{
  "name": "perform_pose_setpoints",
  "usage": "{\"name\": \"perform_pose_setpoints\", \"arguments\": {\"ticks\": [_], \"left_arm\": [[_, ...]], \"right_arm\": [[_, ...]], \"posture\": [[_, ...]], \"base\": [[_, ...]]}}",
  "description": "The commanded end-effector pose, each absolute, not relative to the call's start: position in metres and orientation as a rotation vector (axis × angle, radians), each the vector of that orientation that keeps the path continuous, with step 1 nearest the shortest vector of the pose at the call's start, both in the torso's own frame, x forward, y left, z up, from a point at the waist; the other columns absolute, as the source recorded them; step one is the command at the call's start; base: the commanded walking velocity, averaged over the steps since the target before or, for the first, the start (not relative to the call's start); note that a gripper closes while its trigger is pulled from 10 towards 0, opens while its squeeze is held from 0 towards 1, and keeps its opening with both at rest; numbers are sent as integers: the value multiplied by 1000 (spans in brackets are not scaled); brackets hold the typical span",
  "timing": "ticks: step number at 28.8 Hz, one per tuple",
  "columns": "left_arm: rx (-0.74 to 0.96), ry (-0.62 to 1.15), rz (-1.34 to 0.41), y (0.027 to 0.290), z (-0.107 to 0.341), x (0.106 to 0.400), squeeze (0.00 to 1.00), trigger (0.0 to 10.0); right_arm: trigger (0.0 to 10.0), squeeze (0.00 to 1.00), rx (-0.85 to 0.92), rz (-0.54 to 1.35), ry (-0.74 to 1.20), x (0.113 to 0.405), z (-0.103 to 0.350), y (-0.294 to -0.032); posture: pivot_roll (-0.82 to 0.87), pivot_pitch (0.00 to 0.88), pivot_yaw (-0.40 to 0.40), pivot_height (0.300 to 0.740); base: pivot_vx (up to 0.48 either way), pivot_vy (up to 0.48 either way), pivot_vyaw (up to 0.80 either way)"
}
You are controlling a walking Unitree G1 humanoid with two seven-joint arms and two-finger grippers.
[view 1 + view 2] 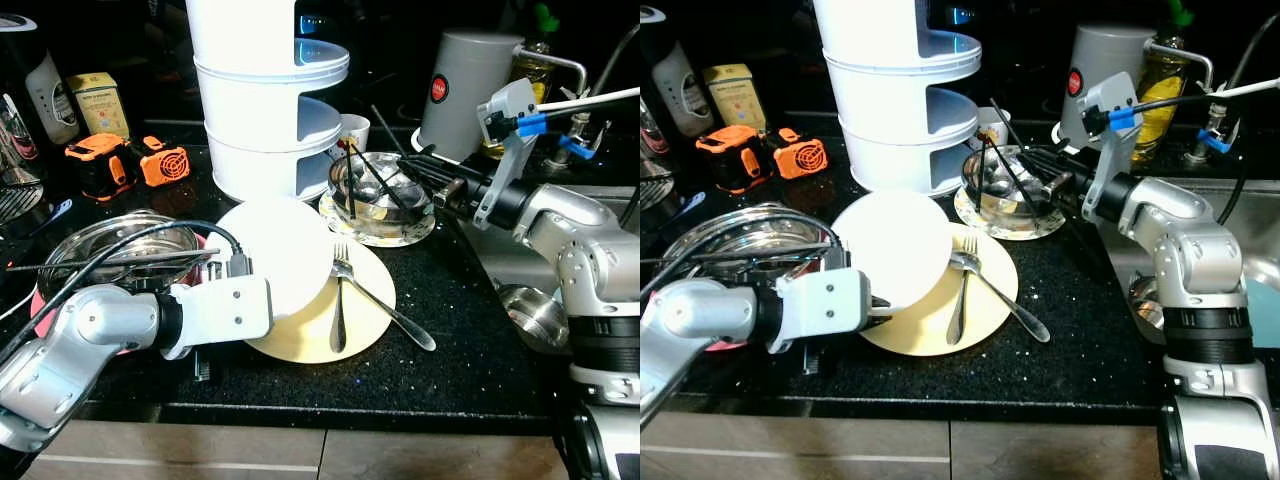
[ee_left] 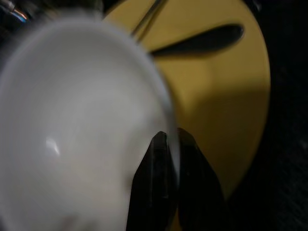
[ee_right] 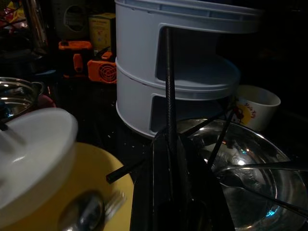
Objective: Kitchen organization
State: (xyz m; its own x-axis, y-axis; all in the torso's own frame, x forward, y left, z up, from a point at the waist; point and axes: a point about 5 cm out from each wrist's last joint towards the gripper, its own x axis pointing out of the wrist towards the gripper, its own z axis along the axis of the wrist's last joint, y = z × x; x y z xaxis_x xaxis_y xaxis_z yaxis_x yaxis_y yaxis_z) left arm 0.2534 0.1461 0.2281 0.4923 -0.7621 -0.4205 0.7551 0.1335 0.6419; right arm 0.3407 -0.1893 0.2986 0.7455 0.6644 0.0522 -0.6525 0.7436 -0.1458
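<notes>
My left pincer (image 2: 167, 144) is clamped on the rim of the white bowl (image 1: 277, 252), one finger inside and one outside, holding it tilted over the far-left part of the yellow plate (image 1: 345, 325). The bowl's far edge hangs just above the plate; I cannot tell whether it touches.

The yellow plate sits on the black tabletop (image 1: 450, 350). A fork (image 1: 378, 301) and a spoon (image 1: 338, 322) lie on the plate, their handles crossing; the spoon's handle runs off the plate's right edge onto the tabletop.

My right pincer (image 3: 169, 139) is squeezed tight on a black chopstick (image 3: 169, 82), held at a slant over the steel bowl (image 1: 380, 195) behind the plate. That steel bowl rests on a small saucer (image 1: 415, 232) and holds more black chopsticks (image 1: 1015, 182) leaning across it.

Behind the plate to the left stands a white tiered rack (image 1: 265, 95); a small printed cup (image 3: 254, 106) sits just beside it. Left of the plate, a steel pan (image 1: 115, 250) with an orange gadget (image 1: 165, 160) farther back. A grey kettle (image 1: 468, 85) stands behind the steel bowl.
</notes>
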Motion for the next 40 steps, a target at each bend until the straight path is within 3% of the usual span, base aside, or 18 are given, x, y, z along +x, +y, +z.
{"name": "perform_pose_setpoints", "arguments": {"ticks": [1,11,16,21,27,29,30,36,37,38,40], "left_arm": [[910,50,-1118,147,216,254,0,0],[891,-43,-1085,139,223,257,0,0],[817,-170,-1037,130,236,261,0,0],[598,-349,-961,120,258,265,0,0],[465,-438,-921,115,269,265,0,0],[382,-479,-904,113,277,265,0,0],[236,-540,-876,111,288,264,0,0],[89,-583,-867,106,296,259,0,0],[63,-591,-875,103,298,257,0,1490],[56,-593,-879,101,298,256,0,1490],[34,-601,-878,98,300,254,0,3882]], "right_arm": [[10000,0,-126,723,-99,339,298,-189],[10000,0,-127,701,-99,341,299,-189],[10000,0,-139,685,-100,342,300,-190],[10000,0,-153,672,-98,344,300,-190],[10000,0,-127,621,-131,347,303,-191],[10000,0,-96,572,-153,350,304,-194],[10000,0,-30,469,-178,357,302,-201],[10000,0,74,376,-202,362,302,-207],[10000,0,91,350,-215,365,304,-209],[10000,0,93,343,-217,366,304,-209],[10000,0,95,336,-217,367,303,-208]], "posture": [[-8,0,-22,740],[-5,0,-23,740],[-5,0,-25,740],[-9,0,-26,740],[-12,0,-28,740],[-13,0,-28,740],[-13,0,-27,740],[-10,0,-25,740],[-10,0,-25,740],[-10,0,-25,740],[-1,0,-29,740]], "base": [[0,0,0],[0,0,0],[0,0,0],[0,0,0],[0,0,0],[0,0,0],[0,0,0],[0,0,-500],[0,0,-750],[0,0,-750],[0,0,-753]]}}
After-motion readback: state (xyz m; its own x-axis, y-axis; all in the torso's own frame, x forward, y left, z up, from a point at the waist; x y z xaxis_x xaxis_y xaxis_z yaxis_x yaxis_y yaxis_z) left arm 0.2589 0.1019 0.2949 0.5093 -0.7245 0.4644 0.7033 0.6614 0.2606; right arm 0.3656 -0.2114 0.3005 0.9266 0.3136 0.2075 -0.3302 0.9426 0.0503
